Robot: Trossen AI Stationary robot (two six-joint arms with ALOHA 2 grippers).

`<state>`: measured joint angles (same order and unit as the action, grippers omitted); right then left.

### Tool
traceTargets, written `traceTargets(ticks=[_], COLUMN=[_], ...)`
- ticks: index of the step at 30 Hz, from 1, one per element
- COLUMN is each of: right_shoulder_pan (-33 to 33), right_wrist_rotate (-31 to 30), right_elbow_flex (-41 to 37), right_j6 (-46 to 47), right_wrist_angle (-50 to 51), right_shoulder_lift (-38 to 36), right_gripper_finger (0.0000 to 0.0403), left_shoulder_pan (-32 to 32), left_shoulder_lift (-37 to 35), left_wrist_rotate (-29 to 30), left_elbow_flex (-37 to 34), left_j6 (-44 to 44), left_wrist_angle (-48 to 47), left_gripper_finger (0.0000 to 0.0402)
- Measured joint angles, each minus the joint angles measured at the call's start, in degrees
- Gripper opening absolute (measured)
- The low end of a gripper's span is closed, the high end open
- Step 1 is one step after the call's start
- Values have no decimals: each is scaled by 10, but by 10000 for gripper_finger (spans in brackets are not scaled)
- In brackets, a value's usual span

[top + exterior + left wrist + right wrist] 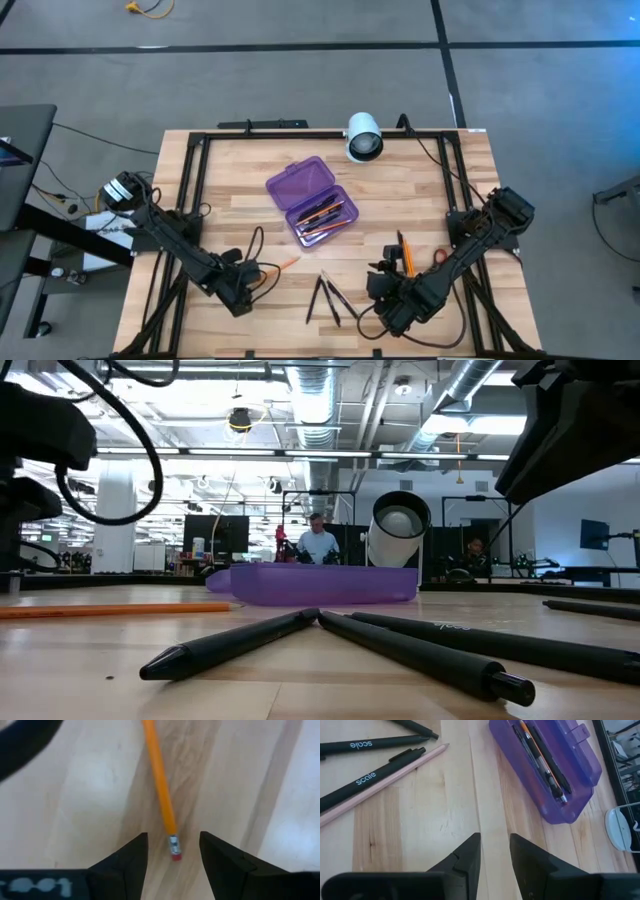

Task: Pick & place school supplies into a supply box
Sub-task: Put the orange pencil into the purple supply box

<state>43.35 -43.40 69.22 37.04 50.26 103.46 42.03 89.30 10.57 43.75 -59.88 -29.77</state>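
Straddling a pencil's [161,790] eraser end, the left gripper [172,852] has narrow fingers; right gripper [495,852], at 5 o'clock, narrow too.

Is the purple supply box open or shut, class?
Open. The supply box has its lid swung flat beside the tray, and pens and pencils lie uncovered inside.

Both arms are dark, chunky jointed segments with black cables looping off them. The left gripper [172,865] has wedge-shaped matte black fingers, with what looks like blurry white lettering on its housing.
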Motion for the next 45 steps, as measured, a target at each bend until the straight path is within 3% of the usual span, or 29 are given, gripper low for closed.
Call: traceTargets(ticks=[13, 22, 27, 39, 45], right_shoulder_pan=[0, 0, 0, 0, 0], right_wrist_rotate=[0, 0, 0, 0, 0], right_elbow_flex=[0, 0, 0, 0, 0], right_j6=[0, 0, 0, 0, 0], right_wrist_angle=[0, -2, -2, -2, -4], right_shoulder_lift=[0, 0, 0, 0, 0], right_gripper_finger=[100, 100, 100, 100, 100], left_shoulder_pan=[-11, -7, 1, 15, 15], left_shoulder_lift=[-4, -2, -1, -1, 22], left_wrist_rotate=[-18, -13, -12, -8, -13], left_elbow_flex=[-45, -43, -42, -40, -35], left_j6=[-4, -23, -20, -13, -22], left_wrist_angle=[72, 61, 59, 68, 53], left_gripper_finger=[166, 84, 61, 104, 95])
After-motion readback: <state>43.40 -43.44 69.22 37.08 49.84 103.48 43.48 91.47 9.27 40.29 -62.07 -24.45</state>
